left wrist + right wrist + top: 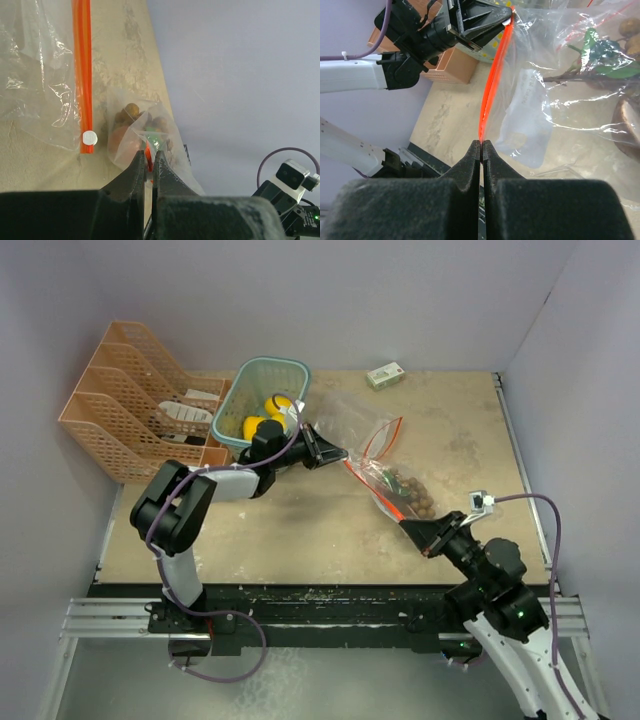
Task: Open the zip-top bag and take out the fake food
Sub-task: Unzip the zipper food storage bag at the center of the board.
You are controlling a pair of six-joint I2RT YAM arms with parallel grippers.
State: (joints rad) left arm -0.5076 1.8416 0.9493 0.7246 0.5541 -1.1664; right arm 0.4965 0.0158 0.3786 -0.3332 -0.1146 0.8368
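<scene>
Right gripper (481, 143): fingers pressed together on near end of bag's orange zip strip (492, 85). Left gripper (150, 157): clamped on far end of same strip, so strip runs taut between the two. Zip-top bag (385, 475) mid-table (300, 520), clear plastic. Fake food (412, 496): brown round pieces and grape cluster inside bag, close to right gripper. Yellow fruits (262, 418) sit in green basket (270, 363), back left. Second orange strip (82, 75) lies flat beside; possibly another bag, unclear.
</scene>
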